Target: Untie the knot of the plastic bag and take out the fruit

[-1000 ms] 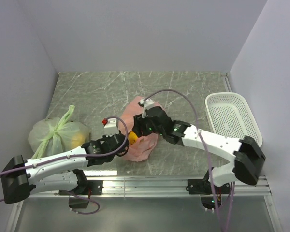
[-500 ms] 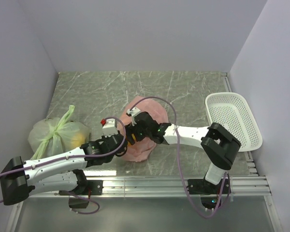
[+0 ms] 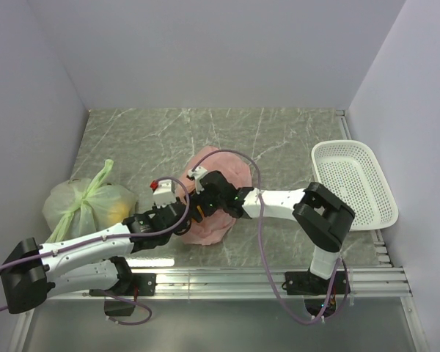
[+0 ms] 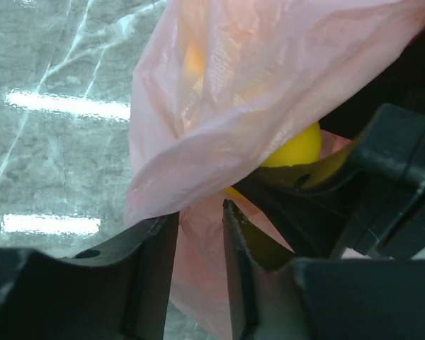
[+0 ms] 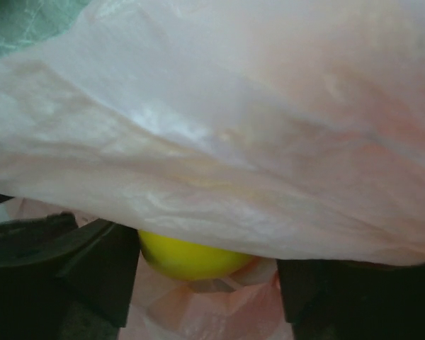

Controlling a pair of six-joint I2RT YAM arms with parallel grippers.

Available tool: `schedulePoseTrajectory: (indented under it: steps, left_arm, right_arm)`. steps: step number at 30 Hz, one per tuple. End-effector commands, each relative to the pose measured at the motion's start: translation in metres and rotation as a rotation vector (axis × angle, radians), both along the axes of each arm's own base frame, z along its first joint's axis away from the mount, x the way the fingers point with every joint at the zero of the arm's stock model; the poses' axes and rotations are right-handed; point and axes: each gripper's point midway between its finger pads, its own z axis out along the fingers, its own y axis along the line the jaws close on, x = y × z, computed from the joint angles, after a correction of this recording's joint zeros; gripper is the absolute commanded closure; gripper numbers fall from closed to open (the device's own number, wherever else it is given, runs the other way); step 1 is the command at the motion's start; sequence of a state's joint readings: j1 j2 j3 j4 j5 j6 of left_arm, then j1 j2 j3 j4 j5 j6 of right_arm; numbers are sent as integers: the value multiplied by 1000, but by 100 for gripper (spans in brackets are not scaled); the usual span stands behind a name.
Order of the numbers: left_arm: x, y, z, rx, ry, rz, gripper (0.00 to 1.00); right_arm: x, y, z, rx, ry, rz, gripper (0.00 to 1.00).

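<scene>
The pink plastic bag (image 3: 218, 196) lies crumpled at the table's middle, its mouth facing the arms. No tied knot shows on it in any view. My left gripper (image 3: 183, 218) is at the bag's near left edge. In the left wrist view its jaws (image 4: 200, 212) stand narrowly apart with the pink film (image 4: 198, 276) behind the gap. My right gripper (image 3: 201, 207) reaches into the bag's mouth. In the right wrist view it (image 5: 205, 273) is open, its fingers on either side of a yellow fruit (image 5: 190, 258) under the pink film. The fruit also shows in the left wrist view (image 4: 297, 147).
A pale green tied bag (image 3: 84, 202) with fruit inside sits at the left, beside my left arm. A white mesh basket (image 3: 350, 183) stands at the right edge. Grey walls enclose the marble table (image 3: 154, 139) on three sides.
My right arm has folded and pushed its gripper leftward, deeper into the bag's mouth. My left gripper has stayed at the bag's edge, shifting only slightly.
</scene>
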State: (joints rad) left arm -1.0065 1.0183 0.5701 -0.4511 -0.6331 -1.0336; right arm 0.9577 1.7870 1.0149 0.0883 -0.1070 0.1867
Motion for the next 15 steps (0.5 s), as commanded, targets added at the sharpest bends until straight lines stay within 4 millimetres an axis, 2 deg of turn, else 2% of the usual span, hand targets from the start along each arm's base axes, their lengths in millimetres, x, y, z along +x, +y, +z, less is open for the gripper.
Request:
schedulePoseTrajectory:
  steps: [1, 2, 3, 4, 5, 6, 7, 8, 10, 11, 13, 14, 15]
  left_arm:
    - [5, -3, 4, -28, -14, 2, 64]
    - [6, -2, 5, -29, -16, 2, 65]
    - [7, -2, 7, -31, -22, 5, 67]
    - [8, -2, 8, -31, -25, 5, 67]
    - [9, -1, 10, -28, -28, 7, 67]
    - [11, 0, 11, -22, -34, 10, 67]
    - [13, 0, 14, -24, -41, 15, 66]
    - [14, 2, 14, -21, -44, 19, 66]
    - [17, 3, 18, -15, -55, 20, 66]
    - [19, 3, 20, -19, -60, 24, 66]
    - [21, 1, 23, -24, -64, 18, 66]
    - [21, -1, 26, -34, -69, 15, 65]
    - [23, -2, 29, -37, -75, 11, 65]
  right_arm:
    - [-8, -5, -7, -26, 19, 18, 56]
    - [-8, -4, 11, 16, -8, 18, 65]
    - [-11, -10, 11, 16, -9, 15, 83]
    - [-13, -12, 18, 28, -18, 13, 89]
    - [-14, -14, 35, 59, -43, 11, 94]
    - [-16, -18, 40, 68, -49, 7, 100]
    - [-19, -25, 40, 66, -55, -6, 100]
    - [-19, -27, 62, 119, -92, -14, 100]
    - [-23, -37, 68, 144, -107, -32, 100]
    - [-24, -39, 89, 198, -142, -33, 100]
    - [-27, -45, 99, 242, -163, -48, 100]
    - [-25, -46, 123, 311, -213, -61, 100]
    - [-25, -49, 131, 343, -230, -77, 100]
